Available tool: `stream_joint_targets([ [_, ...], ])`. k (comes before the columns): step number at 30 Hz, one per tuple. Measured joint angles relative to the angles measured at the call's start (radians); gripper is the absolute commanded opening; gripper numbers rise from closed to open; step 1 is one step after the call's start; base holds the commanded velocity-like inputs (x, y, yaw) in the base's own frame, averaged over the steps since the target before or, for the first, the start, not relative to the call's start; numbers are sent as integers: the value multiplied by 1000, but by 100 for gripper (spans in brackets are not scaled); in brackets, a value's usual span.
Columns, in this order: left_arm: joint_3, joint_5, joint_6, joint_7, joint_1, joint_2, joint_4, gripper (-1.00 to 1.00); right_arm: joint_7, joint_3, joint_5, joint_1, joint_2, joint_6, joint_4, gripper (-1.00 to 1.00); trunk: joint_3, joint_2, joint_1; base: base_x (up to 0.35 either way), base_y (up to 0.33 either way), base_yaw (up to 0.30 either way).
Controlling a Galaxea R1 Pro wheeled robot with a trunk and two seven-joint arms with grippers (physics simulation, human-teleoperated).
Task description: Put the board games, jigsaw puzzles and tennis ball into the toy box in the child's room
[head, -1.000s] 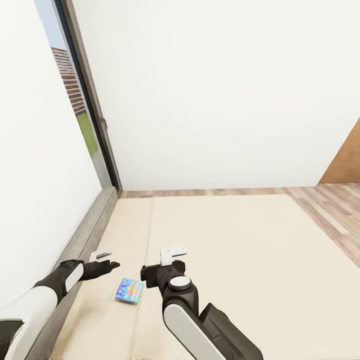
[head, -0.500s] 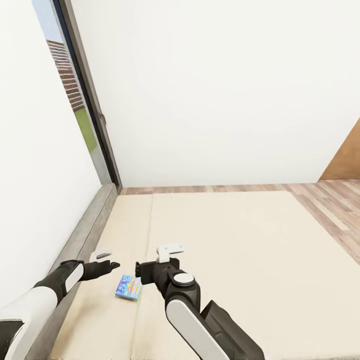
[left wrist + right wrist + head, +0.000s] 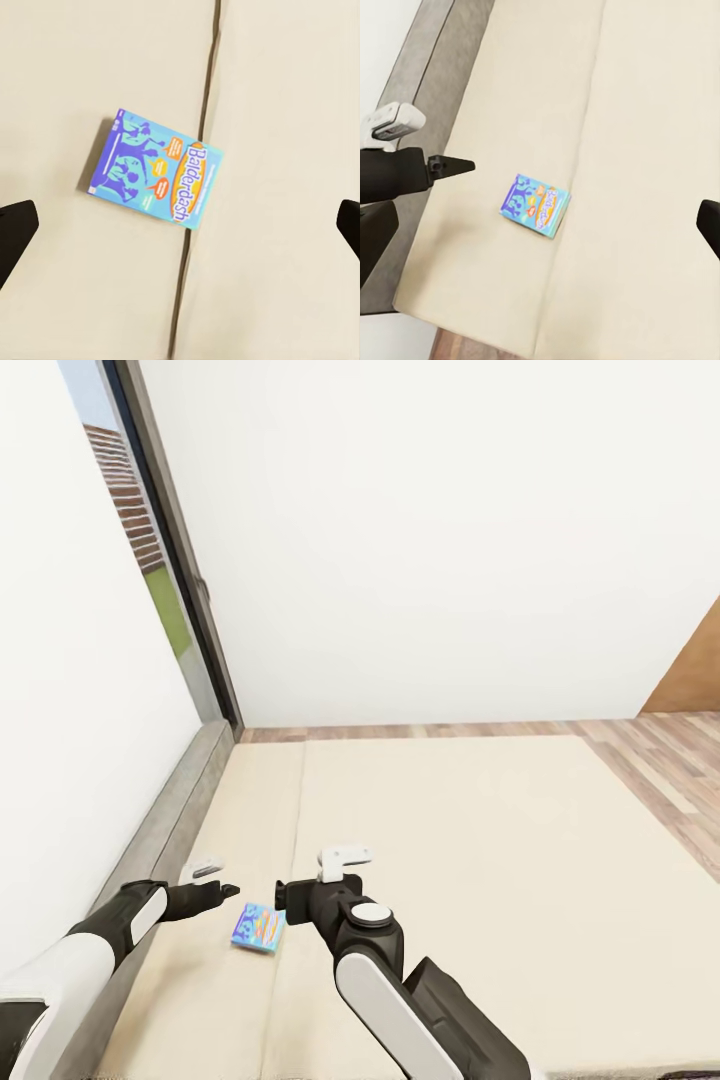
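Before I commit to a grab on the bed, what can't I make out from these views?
- Left claw, head view: fingers overlap; opening unreadable.
- Right claw, head view: its wrist hides the tips.
- Blue board game: small print too fine in the left wrist view.
- Bed: near edge cut off by the head view's frame.

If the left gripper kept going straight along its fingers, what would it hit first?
Most likely the blue board game lying flat on the bed, centred between the open left gripper's fingers in its wrist view.

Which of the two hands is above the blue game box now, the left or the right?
The left hand. Its wrist camera looks straight down on the blue game box, lying flat on the bed beside the mattress seam. The right hand views it from farther off, at a slant.
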Motion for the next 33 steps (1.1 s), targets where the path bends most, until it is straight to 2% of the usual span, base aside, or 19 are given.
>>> stream_joint_targets([
  [28,4,1,2,0,-3,4,-7,100,-4,-2,1,0,0,-2,0,100,-46,0,0,0,0,0],
  [31,6,2,9,3,-15,7,-28,100,-5,-2,1,0,0,-3,0,100,-51,0,0,0,0,0],
  [33,6,2,23,6,-30,8,-79,100,-7,-2,1,0,0,-3,0,100,-54,0,0,0,0,0],
])
